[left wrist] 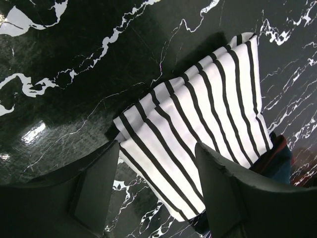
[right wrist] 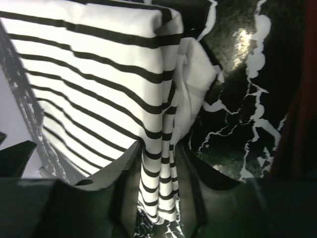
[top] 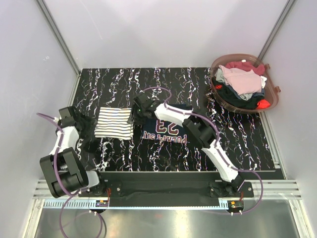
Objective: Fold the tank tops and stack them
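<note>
Black marbled tabletop (top: pixel 237 144), white walls (top: pixel 148 29) close around; basket (top: pixel 214 87) far right, bare marble in front. Striped tank top (top: pixel 114 123) folded left-centre, navy tank top (top: pixel 166 130) just beside. Right gripper (right wrist: pixel 158 148) pinching striped edge; left gripper (left wrist: pixel 157 148) gaping wide.

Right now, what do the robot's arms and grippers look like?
Both the left arm and right arm have white links, black joints and black bases, with purple cables looping alongside. The left gripper and right gripper have broad, matte dark fingers.
</note>
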### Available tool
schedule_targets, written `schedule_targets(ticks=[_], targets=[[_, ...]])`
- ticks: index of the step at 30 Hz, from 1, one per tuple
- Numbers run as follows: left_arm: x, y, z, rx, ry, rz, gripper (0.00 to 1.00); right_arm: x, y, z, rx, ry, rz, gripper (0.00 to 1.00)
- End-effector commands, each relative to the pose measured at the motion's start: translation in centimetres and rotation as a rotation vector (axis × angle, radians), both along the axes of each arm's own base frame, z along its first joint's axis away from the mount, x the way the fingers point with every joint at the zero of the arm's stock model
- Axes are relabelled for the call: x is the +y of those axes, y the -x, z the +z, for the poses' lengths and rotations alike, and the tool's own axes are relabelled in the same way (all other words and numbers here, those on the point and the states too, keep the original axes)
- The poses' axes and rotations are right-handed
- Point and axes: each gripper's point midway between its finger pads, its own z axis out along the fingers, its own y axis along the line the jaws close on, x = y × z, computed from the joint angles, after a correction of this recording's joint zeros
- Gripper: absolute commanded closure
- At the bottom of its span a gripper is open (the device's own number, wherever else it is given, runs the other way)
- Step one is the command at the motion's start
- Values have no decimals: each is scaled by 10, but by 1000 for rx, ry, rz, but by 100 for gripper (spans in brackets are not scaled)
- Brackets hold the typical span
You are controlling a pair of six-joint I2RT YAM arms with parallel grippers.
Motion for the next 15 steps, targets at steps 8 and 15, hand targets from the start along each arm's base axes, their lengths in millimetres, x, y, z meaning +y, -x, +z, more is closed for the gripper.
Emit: schedule_targets(ticks=[8,15], targets=[[-3,-11,-3,-53,-98,-11,36,-44,-18,-10,-23,71,42,87],[-32,-28,-17,-44,-125,-150,39,-63,-32,-17,23,92,221,88]])
